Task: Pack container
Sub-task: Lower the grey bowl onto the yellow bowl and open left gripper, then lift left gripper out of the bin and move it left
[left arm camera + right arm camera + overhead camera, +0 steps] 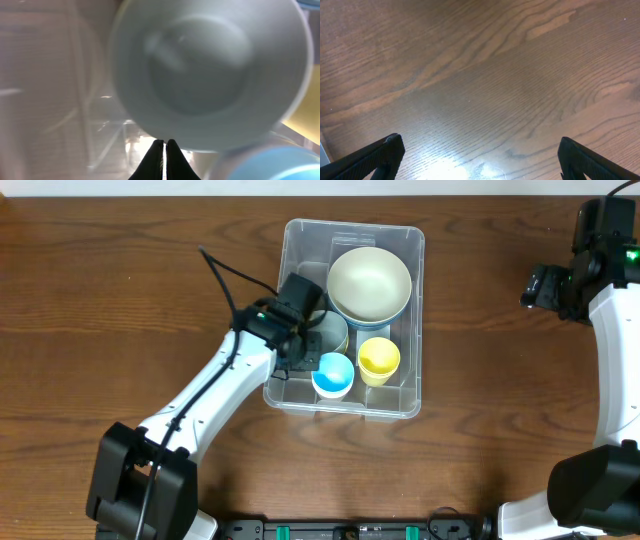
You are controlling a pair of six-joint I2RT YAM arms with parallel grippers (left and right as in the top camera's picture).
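1. At the middle of the table, the container lies with its long sides running 12 to 6 and four pieces inside.
2. A cream bowl fills its 1 o'clock corner. A yellow cup sits at 5 and a blue cup at 6, just beside each other. A grey bowl is at 9, near the left wall. The big piece seems given a corner so the small ones fit the floor that remains.
3. The left gripper reaches in from 8 o'clock over the grey bowl's rim. Its fingers are drawn together, but I cannot tell whether they nip the rim.
4. The right gripper hangs at 2 o'clock, well apart, over bare wood. Its fingers are spread wide and empty, probably parked there to leave the other arm room.
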